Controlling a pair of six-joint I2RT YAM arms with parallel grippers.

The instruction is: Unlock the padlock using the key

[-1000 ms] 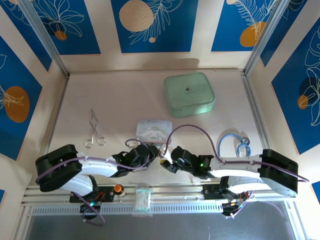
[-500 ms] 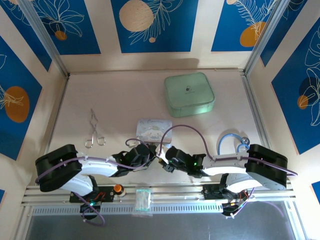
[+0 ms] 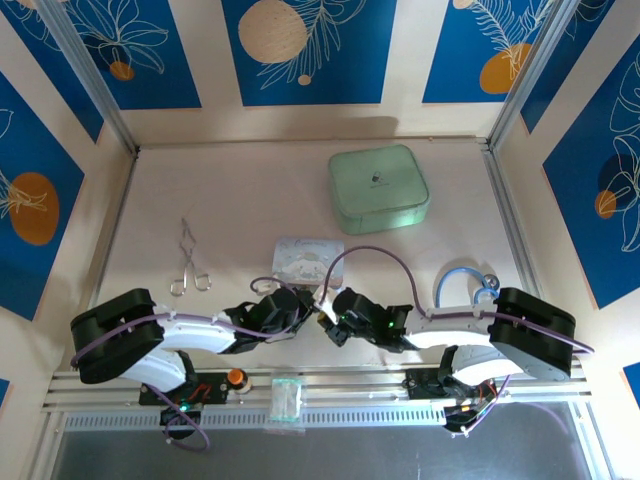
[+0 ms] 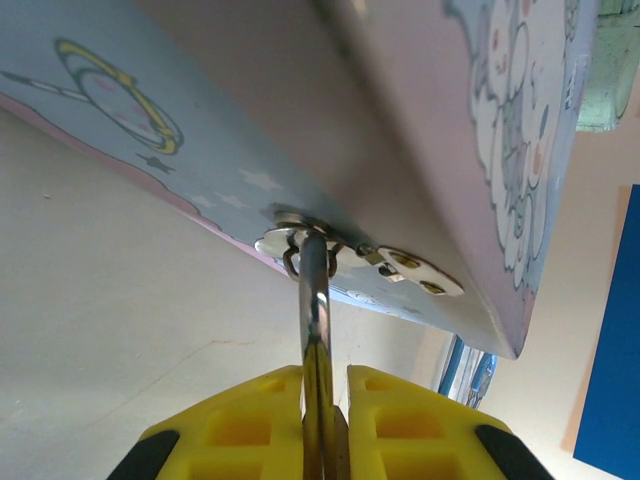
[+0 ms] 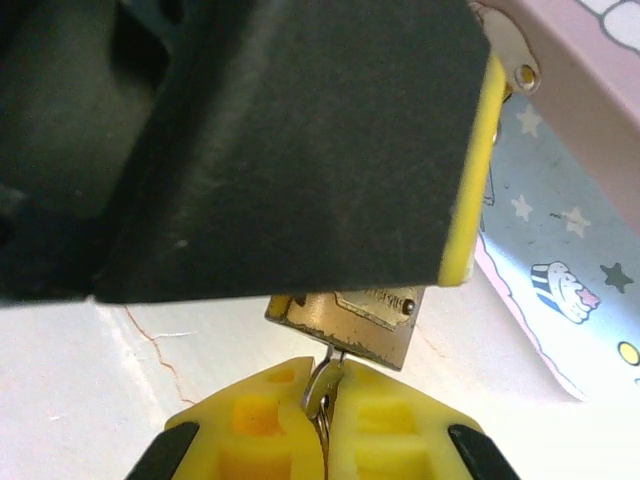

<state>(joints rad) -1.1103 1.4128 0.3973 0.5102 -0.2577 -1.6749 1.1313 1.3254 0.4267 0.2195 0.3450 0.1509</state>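
Both arms lie low with forearms turned inward, so the left gripper (image 3: 311, 310) and right gripper (image 3: 329, 323) meet tip to tip at the tin's (image 3: 308, 256) near edge. The left wrist view shows the yellow fingers clamped on the padlock's silver shackle (image 4: 315, 300), which runs straight up through the tin's hasp (image 4: 300, 232). The right wrist view shows the brass padlock (image 5: 352, 322) body, with the fingers pinched on the key (image 5: 322, 383), which points straight up into its base.

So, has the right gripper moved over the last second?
Yes. The right gripper has slid slightly left, toward the left gripper, judged against the fixed mint-green box.
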